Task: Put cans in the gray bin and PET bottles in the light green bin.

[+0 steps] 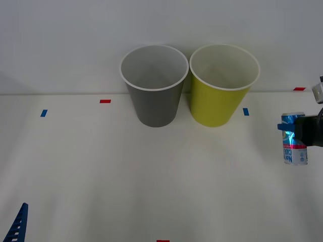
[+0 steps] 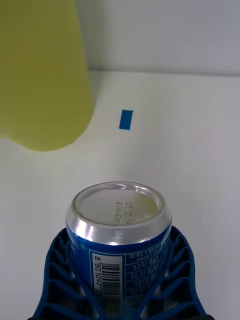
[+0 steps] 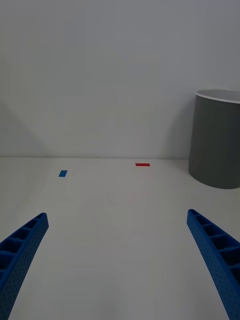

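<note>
The gray bin (image 1: 154, 96) and the light green bin (image 1: 221, 96) stand side by side at the back of the table, both upright. My right gripper (image 1: 291, 126) is at the far right edge, to the right of the light green bin (image 2: 40, 75), shut on a blue and white can (image 1: 294, 148). From the right wrist, the blue fingers (image 2: 60, 270) hug the can (image 2: 119, 220), whose silver end faces the camera. My left gripper (image 3: 117, 220) rests open at the near left corner (image 1: 17, 224), with the gray bin (image 3: 217, 145) well ahead. PET bottles are out of view.
Small red tape marks (image 1: 105, 101) and blue tape marks (image 1: 44, 113) dot the white table. One blue mark (image 2: 126, 119) lies between the can and the light green bin. A white wall rises right behind the bins.
</note>
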Available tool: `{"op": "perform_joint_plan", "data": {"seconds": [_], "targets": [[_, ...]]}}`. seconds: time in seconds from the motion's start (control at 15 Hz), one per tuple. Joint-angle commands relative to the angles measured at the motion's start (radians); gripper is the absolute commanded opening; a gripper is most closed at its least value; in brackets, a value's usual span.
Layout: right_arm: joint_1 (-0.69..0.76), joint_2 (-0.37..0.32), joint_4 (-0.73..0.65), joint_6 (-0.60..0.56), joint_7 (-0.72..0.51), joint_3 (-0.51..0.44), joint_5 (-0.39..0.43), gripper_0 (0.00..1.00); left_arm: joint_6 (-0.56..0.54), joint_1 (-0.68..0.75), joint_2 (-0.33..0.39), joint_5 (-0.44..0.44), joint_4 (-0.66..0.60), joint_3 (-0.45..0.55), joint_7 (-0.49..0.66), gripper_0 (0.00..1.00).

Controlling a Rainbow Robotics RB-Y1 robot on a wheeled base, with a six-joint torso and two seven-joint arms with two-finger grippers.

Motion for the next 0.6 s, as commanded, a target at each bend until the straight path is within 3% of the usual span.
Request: {"op": "perform_joint_plan", "data": {"seconds": [0.07, 0.4, 0.6], "targets": [[0.002, 0.059, -0.161, -0.005, -0.021, -0.032, 0.077, 0.0, 0.0, 0.0, 0.0, 0.0, 0.0, 0.0, 0.0, 0.95], [0.001, 0.114, -0.339, -0.008, -0.187, -0.023, 0.207, 0.0, 0.0, 0.0, 0.0, 0.0, 0.0, 0.0, 0.0, 0.95], [-0.019, 0.135, -0.375, -0.046, -0.268, -0.002, 0.261, 0.0, 0.0, 0.0, 0.0, 0.0, 0.0, 0.0, 0.0, 0.95]]}}
